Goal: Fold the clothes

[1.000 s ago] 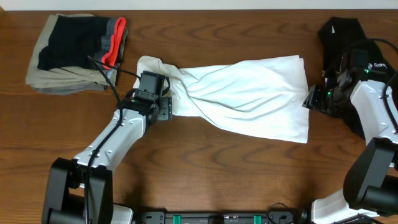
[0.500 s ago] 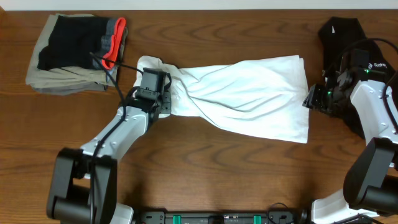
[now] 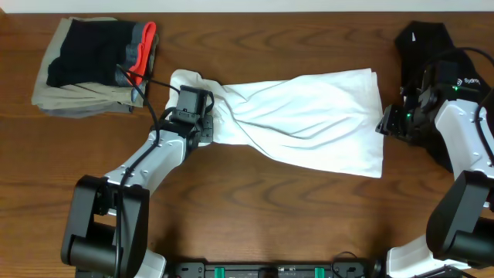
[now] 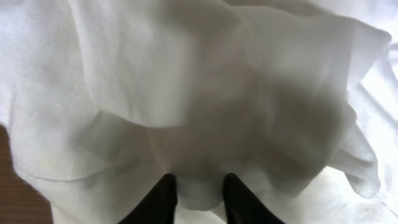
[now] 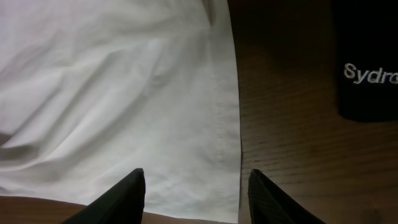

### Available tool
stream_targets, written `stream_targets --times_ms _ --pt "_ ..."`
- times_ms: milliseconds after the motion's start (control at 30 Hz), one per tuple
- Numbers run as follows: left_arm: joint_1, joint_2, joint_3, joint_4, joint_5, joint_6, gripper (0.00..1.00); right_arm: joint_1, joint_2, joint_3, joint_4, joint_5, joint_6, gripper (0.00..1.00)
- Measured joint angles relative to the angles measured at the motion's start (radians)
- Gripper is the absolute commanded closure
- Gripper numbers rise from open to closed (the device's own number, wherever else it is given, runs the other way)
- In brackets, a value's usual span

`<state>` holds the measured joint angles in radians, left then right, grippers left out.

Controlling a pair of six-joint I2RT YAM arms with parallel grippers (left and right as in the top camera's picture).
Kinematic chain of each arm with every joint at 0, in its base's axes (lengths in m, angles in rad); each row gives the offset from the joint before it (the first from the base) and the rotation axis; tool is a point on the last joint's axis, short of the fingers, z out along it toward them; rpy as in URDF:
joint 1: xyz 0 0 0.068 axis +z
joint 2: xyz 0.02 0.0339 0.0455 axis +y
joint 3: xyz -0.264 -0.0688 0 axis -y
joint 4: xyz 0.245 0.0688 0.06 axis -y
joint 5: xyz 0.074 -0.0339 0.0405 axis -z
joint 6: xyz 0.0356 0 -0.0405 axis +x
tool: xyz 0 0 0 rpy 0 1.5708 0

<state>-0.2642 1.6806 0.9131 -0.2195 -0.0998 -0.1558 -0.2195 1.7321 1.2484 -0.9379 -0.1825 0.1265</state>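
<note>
"Dark brown wood-grain counter (image 3: 255, 208) filled nearly all you saw from above, with only a pale strip of wall (image 3: 231, 5) along the far edge. Where was the shirt?"

"Your white T-shirt (image 3: 309, 123) lay stretched across the middle of the counter. It was wrinkled and twisted toward your left, with its straight hem toward your right."

"And your left tool (image 4: 199, 198)?"

"You had it at the bunched left end of the shirt. Its dark fingertips (image 4: 165, 199) stood close together, still closing on a fold of the white cloth."

"Your right tool (image 5: 198, 196)?"

"Its fingers were spread wide above the hem, one over cloth and one over bare wood. It gripped nothing."

"What else sat on the wood?"

"A folded stack (image 3: 96, 66) of beige, black and red-edged clothes lay at your far left corner, apart from the shirt. A black top (image 3: 424, 42) lay at the far right, partly behind your right arm."
</note>
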Motion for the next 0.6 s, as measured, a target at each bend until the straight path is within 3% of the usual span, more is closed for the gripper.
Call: stream_targets --times_ms 500,567,600 --pt "0.0 0.036 0.0 0.035 0.0 -0.001 0.78 0.0 0.0 0.0 -0.009 0.0 0.0 0.48" --pt "0.0 0.036 0.0 0.035 0.0 -0.001 0.81 0.0 0.0 0.0 -0.011 0.0 0.0 0.48" --pt "0.0 0.036 0.0 0.036 0.0 -0.001 0.88 0.0 0.0 0.0 -0.01 0.0 0.0 0.48"
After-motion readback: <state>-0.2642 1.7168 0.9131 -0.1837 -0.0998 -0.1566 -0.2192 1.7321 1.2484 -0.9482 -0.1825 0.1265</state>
